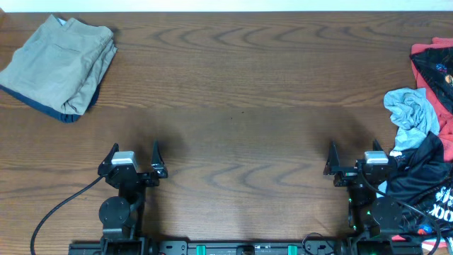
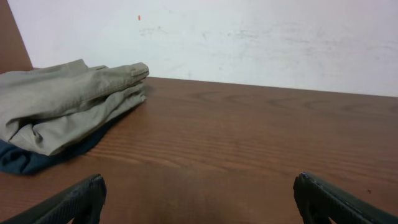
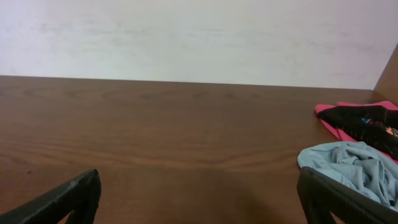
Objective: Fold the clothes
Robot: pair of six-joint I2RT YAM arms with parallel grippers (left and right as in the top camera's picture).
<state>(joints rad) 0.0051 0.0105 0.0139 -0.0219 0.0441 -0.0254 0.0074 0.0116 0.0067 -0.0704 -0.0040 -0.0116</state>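
A folded khaki-beige garment (image 1: 60,60) lies at the far left corner of the table on top of a navy one (image 1: 64,113); both show in the left wrist view, the khaki (image 2: 68,102) above the navy (image 2: 25,158). A loose pile sits at the right edge: a light blue garment (image 1: 412,110), a red-and-black printed one (image 1: 435,64) and a black one (image 1: 425,173). The right wrist view shows the light blue (image 3: 357,168) and red-and-black (image 3: 360,118) ones. My left gripper (image 1: 134,157) (image 2: 199,199) and right gripper (image 1: 354,159) (image 3: 199,199) are open and empty near the front edge.
The brown wooden table (image 1: 233,92) stretches between the two piles. A white wall (image 2: 249,37) stands behind the far edge. A black cable (image 1: 60,209) runs from the left gripper's wrist to the front left.
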